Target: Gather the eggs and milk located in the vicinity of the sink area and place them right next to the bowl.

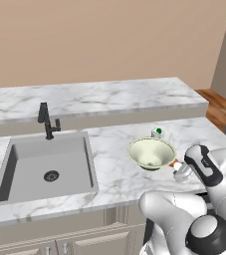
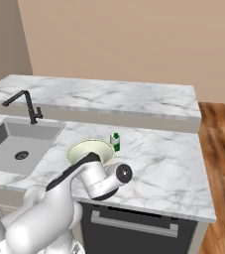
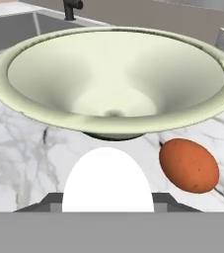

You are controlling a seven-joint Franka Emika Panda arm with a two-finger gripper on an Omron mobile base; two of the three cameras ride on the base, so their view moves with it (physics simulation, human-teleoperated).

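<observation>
The tool (image 3: 107, 210) is clamped on the white egg (image 3: 107, 180), low over the desk (image 3: 15, 163) just in front of the bowl (image 3: 113, 74). The brown egg (image 3: 188, 165) lies on the desk beside the bowl's base. The milk (image 1: 157, 133) stands just behind the bowl, right of the sink (image 1: 45, 167)

A: So what kind of place is being shown here?

B: A home kitchen, pretty clearly. A marble counter (image 1: 114, 172) is being fitted with a grey sink (image 1: 45, 167) and black faucet (image 1: 47, 121), cabinet doors (image 1: 59, 244) are being shown underneath, and wood flooring (image 2: 223, 163) is being seen alongside.
</observation>
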